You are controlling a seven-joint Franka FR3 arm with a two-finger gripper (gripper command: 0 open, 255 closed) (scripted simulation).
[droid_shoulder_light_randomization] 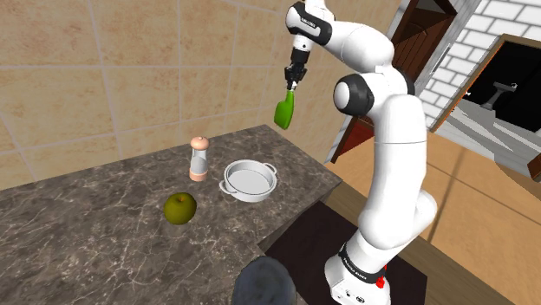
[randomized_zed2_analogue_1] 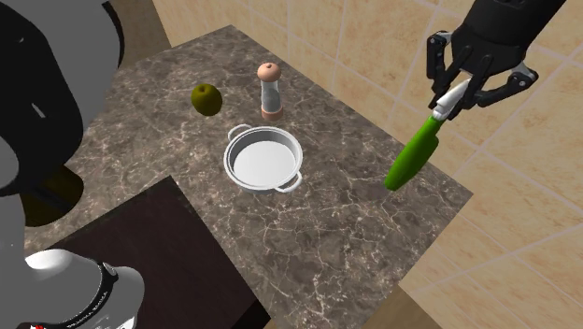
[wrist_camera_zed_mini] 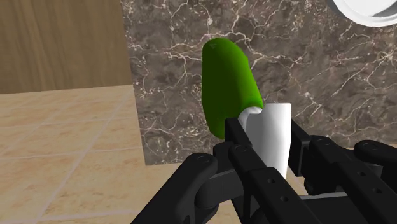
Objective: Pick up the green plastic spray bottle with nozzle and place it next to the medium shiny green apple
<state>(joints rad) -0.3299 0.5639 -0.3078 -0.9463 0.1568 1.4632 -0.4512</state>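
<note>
The green spray bottle (droid_shoulder_light_randomization: 284, 109) hangs in the air, high above the dark marble counter's (droid_shoulder_light_randomization: 104, 234) far corner, body down. My gripper (droid_shoulder_light_randomization: 293, 81) is shut on its white nozzle end (wrist_camera_zed_mini: 270, 130). From the second exterior view the bottle (randomized_zed2_analogue_1: 412, 154) slants down from the gripper (randomized_zed2_analogue_1: 461, 89) over the counter's edge (randomized_zed2_analogue_1: 439, 220). Its green body (wrist_camera_zed_mini: 228, 84) points away from the fingers (wrist_camera_zed_mini: 236, 143) in the wrist view. The green apple (droid_shoulder_light_randomization: 180, 207) rests on the counter well below and to the shoulder view's left; it also shows as a dark green apple (randomized_zed2_analogue_1: 206, 98) beyond the pot.
A white two-handled pot (droid_shoulder_light_randomization: 248, 180) stands on the counter between the apple and the bottle's side. A shaker with a pink cap (droid_shoulder_light_randomization: 199, 158) stands just behind the apple, near the tiled wall (droid_shoulder_light_randomization: 130, 78). A dark round object (droid_shoulder_light_randomization: 264, 284) sits at the counter's front edge.
</note>
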